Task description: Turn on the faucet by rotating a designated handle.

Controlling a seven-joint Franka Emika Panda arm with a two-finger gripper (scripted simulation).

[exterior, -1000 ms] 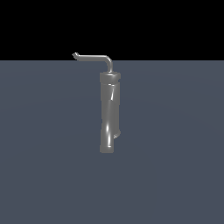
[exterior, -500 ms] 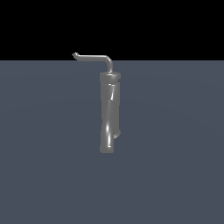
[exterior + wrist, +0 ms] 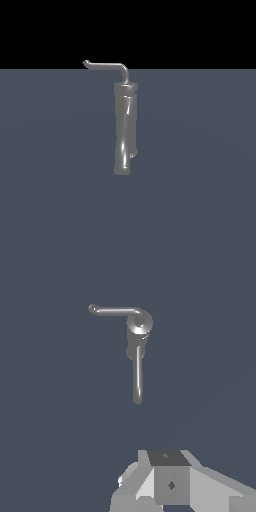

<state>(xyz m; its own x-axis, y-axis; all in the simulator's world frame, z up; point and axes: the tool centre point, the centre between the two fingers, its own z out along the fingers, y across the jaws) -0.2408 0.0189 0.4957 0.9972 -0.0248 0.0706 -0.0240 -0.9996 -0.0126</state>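
The faucet (image 3: 125, 130) is a shiny grey, slightly bent thick tube standing on the dark grey floor. Its handle (image 3: 107, 64), a thin L-shaped rod with a hooked tip, leaves the capped end toward the exterior view's left. The wrist view looks down on the cap (image 3: 139, 323), the handle (image 3: 115, 310), and another thin rod (image 3: 137, 376) pointing toward my gripper. My gripper (image 3: 170, 483) shows only as grey blocks at the frame's edge, well apart from the faucet and touching nothing. Whether its jaws are open or shut is hidden. The arm is absent from the exterior view.
A flat dark grey floor (image 3: 200, 190) surrounds the faucet on all sides, with a black background behind it. No other objects show.
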